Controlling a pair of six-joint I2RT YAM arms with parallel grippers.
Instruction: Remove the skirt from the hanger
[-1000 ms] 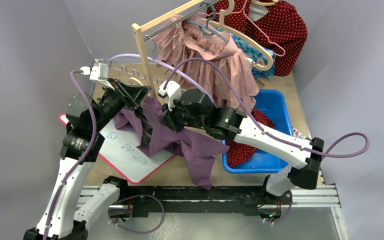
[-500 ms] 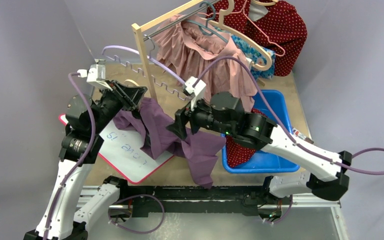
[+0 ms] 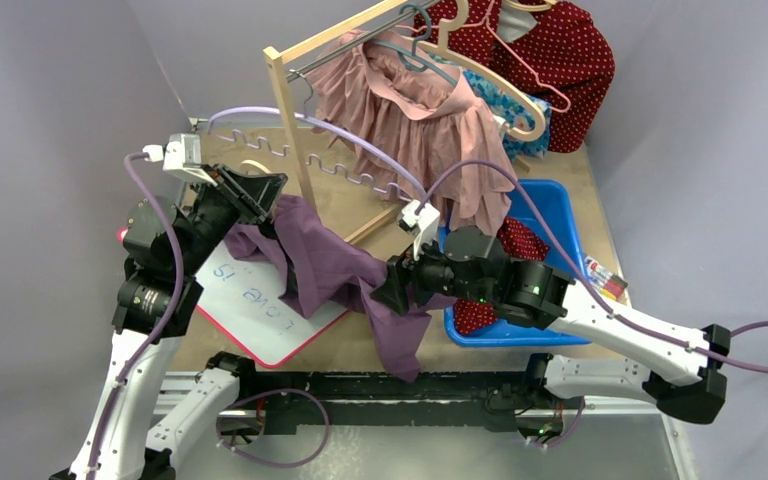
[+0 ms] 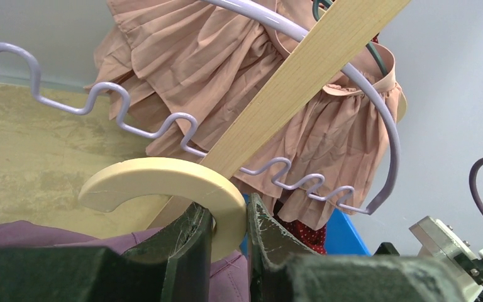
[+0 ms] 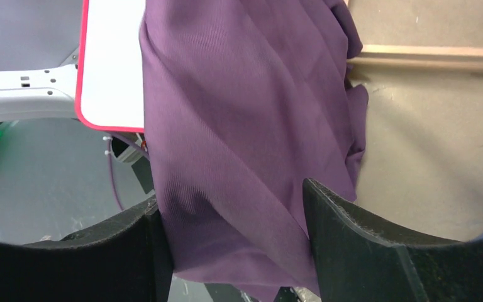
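The purple skirt (image 3: 330, 265) hangs from a cream wooden hanger (image 4: 163, 182) and drapes down over the table's front edge. My left gripper (image 3: 260, 195) is shut on the hanger's curved hook; in the left wrist view the hook sits pinched between the two fingers of that gripper (image 4: 229, 226). My right gripper (image 3: 388, 290) is low at the skirt's right side and stands open. In the right wrist view a fold of the skirt (image 5: 239, 126) lies between the wide-apart fingers of the right gripper (image 5: 229, 220), not squeezed. The hanger's shoulders are hidden under the cloth.
A wooden rack (image 3: 285, 100) holds a pink ruffled garment (image 3: 430, 120) and other hangers; a lavender wavy wire hanger (image 3: 330, 165) lies below it. A blue bin (image 3: 555, 215) with red dotted cloth is at right. A red-edged whiteboard (image 3: 250, 310) lies under the skirt.
My right gripper has opened and drawn back down and to the right along the skirt toward the table's front. The left gripper keeps its hold on the hanger, shifted slightly left.
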